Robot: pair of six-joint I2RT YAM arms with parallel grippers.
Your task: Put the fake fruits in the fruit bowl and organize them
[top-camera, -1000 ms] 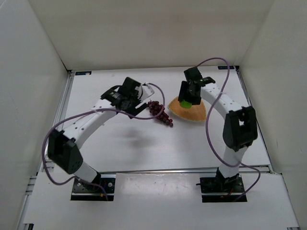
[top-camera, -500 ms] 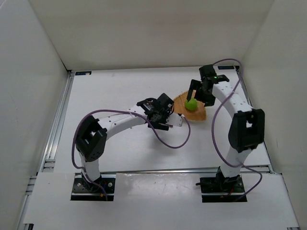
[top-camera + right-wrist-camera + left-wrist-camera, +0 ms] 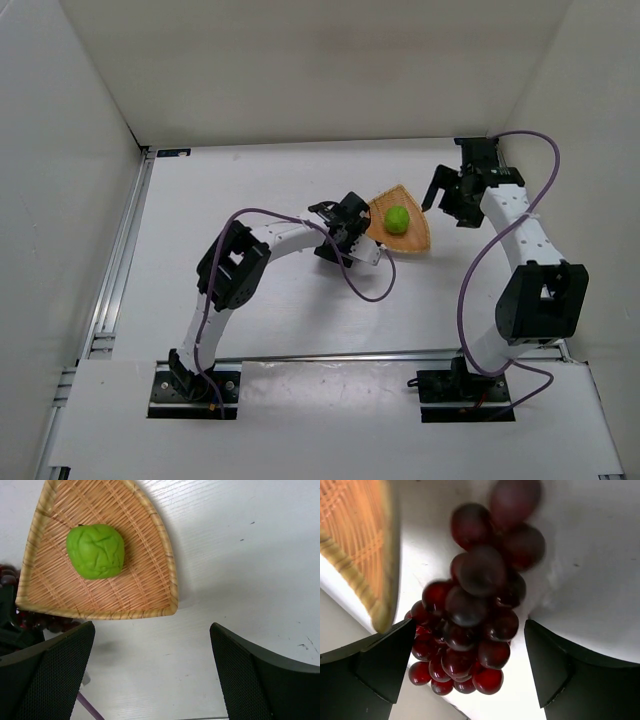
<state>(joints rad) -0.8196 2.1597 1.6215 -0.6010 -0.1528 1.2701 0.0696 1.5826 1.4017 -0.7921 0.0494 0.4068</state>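
Since 1 s ago the right arm [image 3: 520, 230] has backed off to the far right. Back then it held the lime over the dish. Now the lime [image 3: 397, 217] lies loose in the fruit bowl [image 3: 413, 238], approx mid-dish, and the right fingers [image 3: 47, 675] stand wide apart w/ nothing btwn them. Over the same stretch the left arm [image 3: 280, 240] swung in from left of the grapes to directly over them.

Wrist view: the grapes [image 3: 470, 615] lie on the white surface [image 3: 280, 180], outside the bowl and just beside its near-left rim. Can't tell if they touch it. The left fingers [image 3: 375, 665] are spread, one each side of the bunch, not yet closed on it.

Handling, as a guess:
- Grapes look like light plastic, glossy beads, so prob. slippery one by one.
- The bunch is long and lumpy, and its ends may droop once lifted.
- Best hold is across the thick middle, fingers on the two long sides, so the beads key into the pads.
- A pinch at the thin tip risks it swinging or slipping out.
- The lime is round w/ a crinkled skin and could roll if knocked.
- The bowl is shallow wicker, prob. light, so a nudge on its rim could slide it.
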